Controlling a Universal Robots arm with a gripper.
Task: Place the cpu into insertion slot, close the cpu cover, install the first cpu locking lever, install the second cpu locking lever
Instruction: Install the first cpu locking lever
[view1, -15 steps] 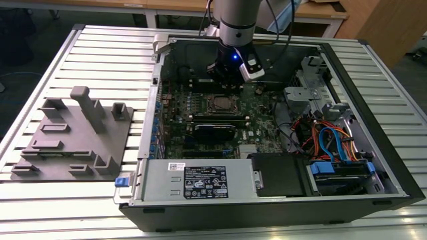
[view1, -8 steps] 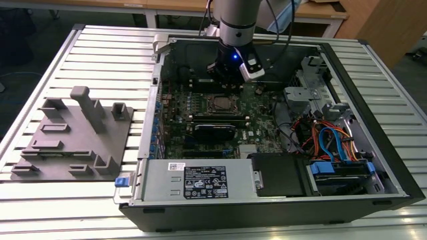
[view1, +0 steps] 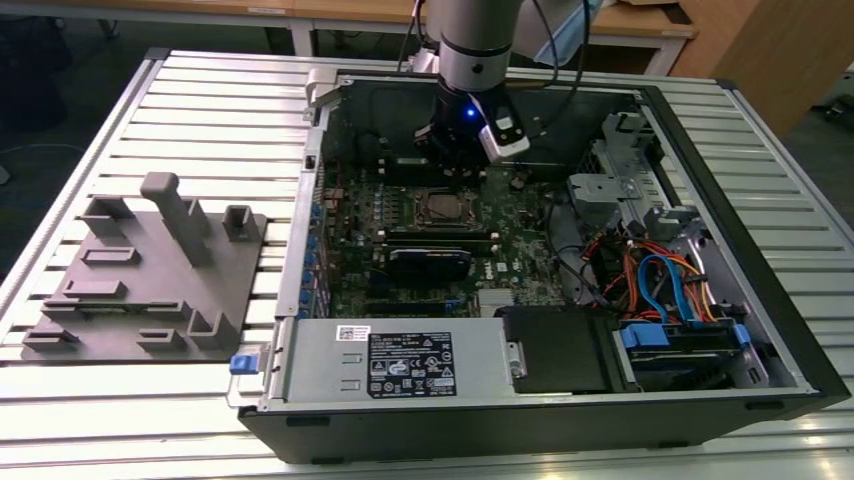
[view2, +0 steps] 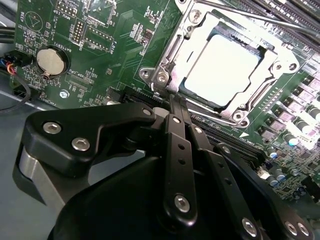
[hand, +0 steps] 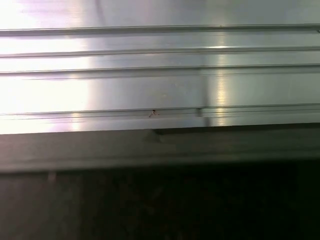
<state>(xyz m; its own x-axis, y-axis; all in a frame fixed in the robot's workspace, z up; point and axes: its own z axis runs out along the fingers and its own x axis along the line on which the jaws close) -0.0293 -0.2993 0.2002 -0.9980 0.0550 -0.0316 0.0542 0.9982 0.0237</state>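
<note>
The cpu lies flat in the insertion slot on the green board, its silver top showing through the window of the cpu cover, which is down over it. A thin metal locking lever runs along the socket's far side, and another along the side nearest the fingers. My gripper is shut, with its black fingertips pressed together at the socket's corner, close to a lever end. I see nothing held between them. In the exterior view the gripper hangs inside the open case just behind the socket.
The computer case lies open on a slatted aluminium table. A grey fixture plate sits at the exterior view's left. Also around the socket are a black module, a power supply, coloured cables and a coin battery.
</note>
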